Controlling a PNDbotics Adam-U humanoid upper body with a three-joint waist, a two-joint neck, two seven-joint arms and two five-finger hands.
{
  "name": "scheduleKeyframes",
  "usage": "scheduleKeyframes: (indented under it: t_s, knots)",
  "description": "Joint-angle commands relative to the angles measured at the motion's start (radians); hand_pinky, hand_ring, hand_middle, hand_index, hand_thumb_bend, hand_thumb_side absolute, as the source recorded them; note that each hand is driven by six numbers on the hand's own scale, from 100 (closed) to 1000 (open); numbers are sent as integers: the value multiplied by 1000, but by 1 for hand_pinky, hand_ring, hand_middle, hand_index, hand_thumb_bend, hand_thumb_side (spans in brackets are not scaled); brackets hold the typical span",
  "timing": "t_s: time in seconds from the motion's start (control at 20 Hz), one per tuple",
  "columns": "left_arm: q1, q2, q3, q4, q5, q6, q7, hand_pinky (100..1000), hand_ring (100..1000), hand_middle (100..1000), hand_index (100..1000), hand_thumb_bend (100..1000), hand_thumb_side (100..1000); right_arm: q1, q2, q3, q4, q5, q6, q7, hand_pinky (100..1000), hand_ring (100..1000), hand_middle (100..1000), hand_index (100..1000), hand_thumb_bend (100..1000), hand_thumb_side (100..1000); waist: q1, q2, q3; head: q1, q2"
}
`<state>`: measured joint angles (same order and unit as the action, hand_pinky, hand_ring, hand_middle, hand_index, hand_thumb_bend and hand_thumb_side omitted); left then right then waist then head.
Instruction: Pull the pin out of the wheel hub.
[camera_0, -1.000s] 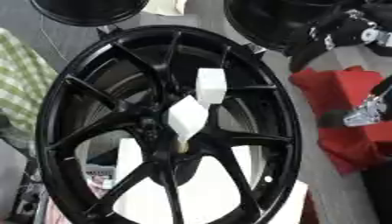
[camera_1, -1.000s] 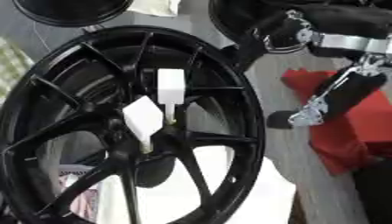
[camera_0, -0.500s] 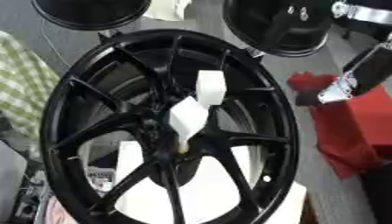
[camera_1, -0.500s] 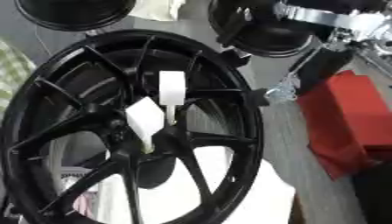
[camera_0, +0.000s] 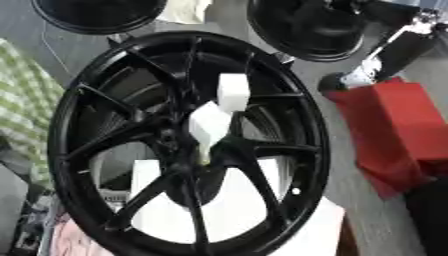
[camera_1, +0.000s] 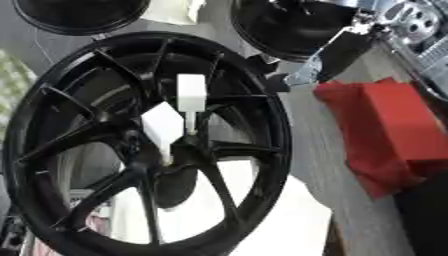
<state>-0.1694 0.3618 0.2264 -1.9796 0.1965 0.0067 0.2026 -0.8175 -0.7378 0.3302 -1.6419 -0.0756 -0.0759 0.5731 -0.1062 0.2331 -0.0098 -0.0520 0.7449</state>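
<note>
A big black spoked wheel (camera_0: 96, 100) fills the middle of the view, tilted on its side. Two white block-shaped pins stand at its hub: one (camera_0: 233, 92) higher up, the other (camera_0: 208, 125) just below and to its left, close to the hub centre (camera_0: 188, 155). My right hand (camera_1: 304, 74) comes in from the upper right on a black and silver arm (camera_1: 385, 25). It hovers beside the wheel's upper right rim, apart from both pins. How the hand is held does not show. My left hand shows in neither view.
A red cloth-covered block (camera_0: 394, 125) lies right of the wheel. Two more black round wheels (camera_0: 96, 12) (camera_0: 315, 27) stand at the top. A green checked cloth (camera_0: 22, 110) is at the left, and a white sheet (camera_0: 227, 215) lies under the wheel.
My right arm has swung from over the red block up and left, and its hand now sits by the wheel's upper right rim. The wheel and both pins have stayed put.
</note>
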Motion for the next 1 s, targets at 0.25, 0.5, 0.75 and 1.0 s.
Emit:
scheduleKeyframes:
  t_s: [0.25,0.5,0.75,1.0]
  knots:
    - [9,27,14,-20,-13,2,12,708,647,533,665,100,759,-17,53,-27,-33,51,115,-4,994,876,732,827,572,226,9,-26,-20,32,20]
    - [13,21,18,-20,-17,3,14,708,647,533,665,100,762,-8,75,-21,-110,84,187,1,1000,894,753,843,600,210,11,-19,-20,37,23]
    - [18,14,20,-20,-19,5,15,708,647,532,665,100,764,8,106,-19,-192,118,264,0,1000,904,764,853,602,206,13,-14,-24,41,13]
    - [24,10,24,-20,-21,7,17,709,648,533,665,100,766,28,128,-12,-250,141,333,-7,1000,907,765,853,594,208,14,-12,-32,51,4]
